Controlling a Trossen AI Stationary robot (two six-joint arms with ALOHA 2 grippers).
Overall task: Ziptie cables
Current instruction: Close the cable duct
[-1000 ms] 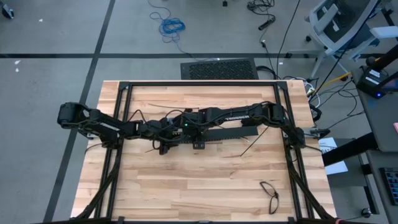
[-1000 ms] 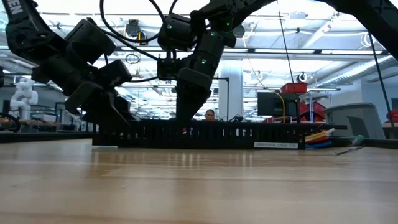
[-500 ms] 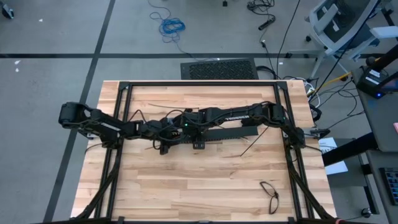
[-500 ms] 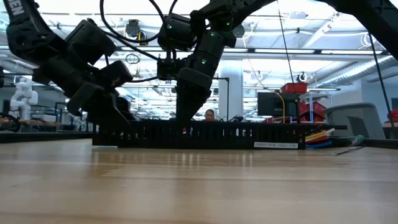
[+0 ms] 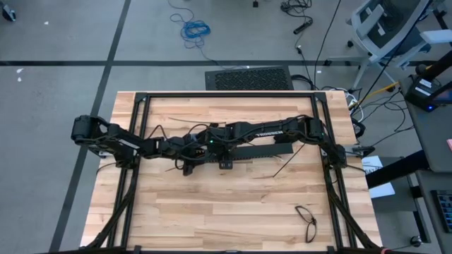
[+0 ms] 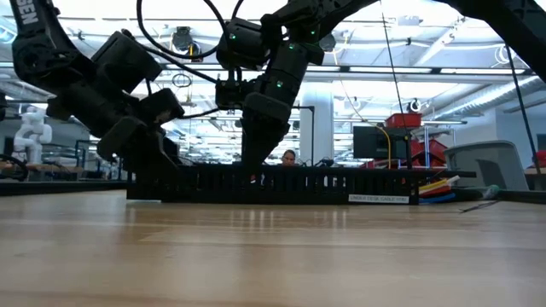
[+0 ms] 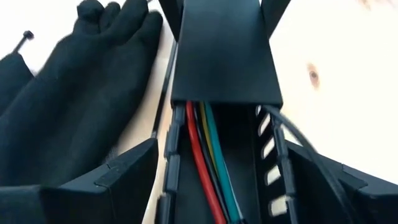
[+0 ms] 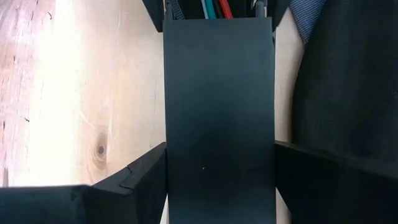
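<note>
2 tools at 1 black slotted bar (image 5: 261, 154), mid-table (image 5: 212, 204). On the open stretch, left tool (image 7: 221, 149) spread astride the bar, narrower than 1 second ago and nudged toward the other arm. Beside it, right tool (image 8: 219, 148) pinching the bar's cover (image 8: 217, 74), unmoved. Red, green and yellow cables (image 7: 199, 162) inside the channel. Probably steadying; no tie fitted yet.

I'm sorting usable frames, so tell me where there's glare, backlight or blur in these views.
Low view: bright ceiling lights backlight the arms, the slotted bar reads as silhouette. Left wrist view: wood washed out, near wires soft. Right wrist view: the flat black cover runs down the middle of the frame, wood glaring beside it. High view: even light.
</note>
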